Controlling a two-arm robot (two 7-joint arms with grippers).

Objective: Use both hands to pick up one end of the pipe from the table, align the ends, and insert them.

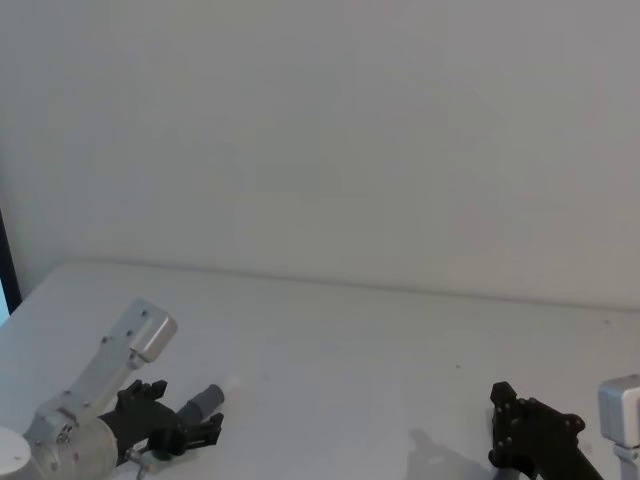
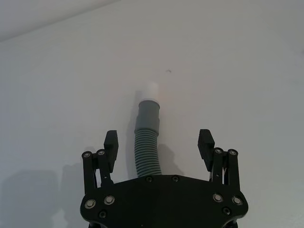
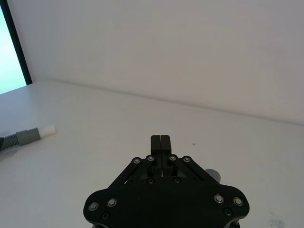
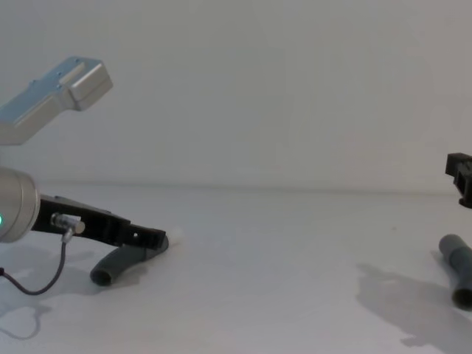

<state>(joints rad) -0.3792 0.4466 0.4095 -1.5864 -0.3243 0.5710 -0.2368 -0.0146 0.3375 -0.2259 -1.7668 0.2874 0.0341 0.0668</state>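
While the left gripper [image 1: 188, 428] hangs over the table's [image 1: 330, 340] near left corner in the head view, the right gripper [image 1: 515, 430] sits by the near right corner. From the left wrist, one hose piece [image 2: 146, 156], with grey cuff [image 2: 148, 116] and white tip [image 2: 151, 90], lies between the wide-open jaws, touching neither. From the right wrist, that gripper's fingers [image 3: 156, 142] are pressed together, empty. From the chest, the second hose piece [image 4: 459, 269] lies on the table at its right edge, below the right gripper.

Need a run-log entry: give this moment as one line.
phase: pre-grasp | left gripper: open, jaws astride white-tipped pipe | right gripper: shut, above socket pipe
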